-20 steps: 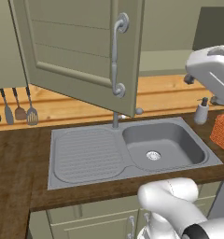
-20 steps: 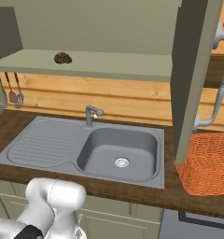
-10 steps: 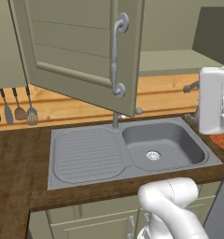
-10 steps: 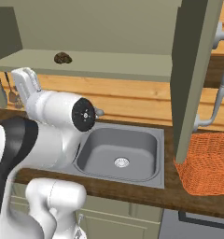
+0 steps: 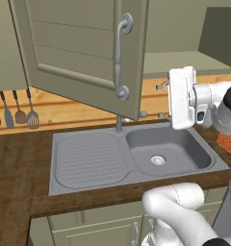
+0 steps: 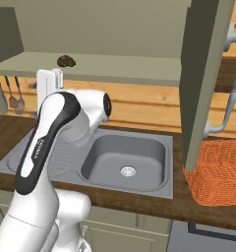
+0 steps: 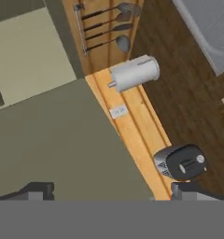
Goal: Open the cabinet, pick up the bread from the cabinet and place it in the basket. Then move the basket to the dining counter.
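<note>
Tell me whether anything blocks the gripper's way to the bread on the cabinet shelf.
Nothing visible does. In the right base view the cabinet doors stand open, and the bread lies alone on the bare shelf with open space in front of it. The gripper sits just below and left of it, by the shelf's front edge.

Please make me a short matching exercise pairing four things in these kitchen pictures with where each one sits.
Things:
1. bread
2. basket
3. toaster
4. utensils

Places:
A. on the worktop right of the sink
B. hanging on the wall left of the sink
C. on the open cabinet's shelf
D. on the worktop below the hand camera

Pairs: 1-C, 2-A, 3-D, 4-B
</note>
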